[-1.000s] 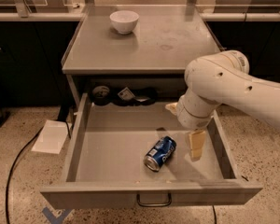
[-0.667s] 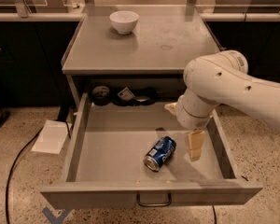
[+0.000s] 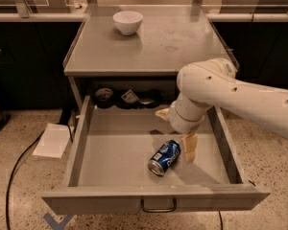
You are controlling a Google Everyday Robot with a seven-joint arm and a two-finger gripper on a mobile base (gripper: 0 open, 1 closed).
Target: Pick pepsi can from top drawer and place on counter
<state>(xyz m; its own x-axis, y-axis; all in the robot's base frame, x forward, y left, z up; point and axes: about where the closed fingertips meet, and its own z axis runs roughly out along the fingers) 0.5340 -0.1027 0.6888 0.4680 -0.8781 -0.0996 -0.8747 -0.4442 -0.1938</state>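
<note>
The pepsi can (image 3: 164, 157), blue with silver ends, lies on its side on the floor of the open top drawer (image 3: 110, 152), right of centre and near the front. My gripper (image 3: 176, 135) hangs over the drawer just right of and above the can, at the end of the white arm that comes in from the right. One tan finger (image 3: 189, 148) points down right beside the can and the other (image 3: 162, 113) sticks out to the left, so the gripper is open and holds nothing. The grey counter (image 3: 173, 47) sits above the drawer.
A white bowl (image 3: 127, 21) stands near the counter's back, slightly left of centre. Dark items (image 3: 127, 97) lie at the back of the drawer under the counter. The drawer's pull handle (image 3: 158, 206) faces front. A white sheet (image 3: 53, 140) and a black cable (image 3: 19, 166) lie on the floor at left.
The gripper has shifted a little to the left, closer to the can. The can and the drawer have not moved.
</note>
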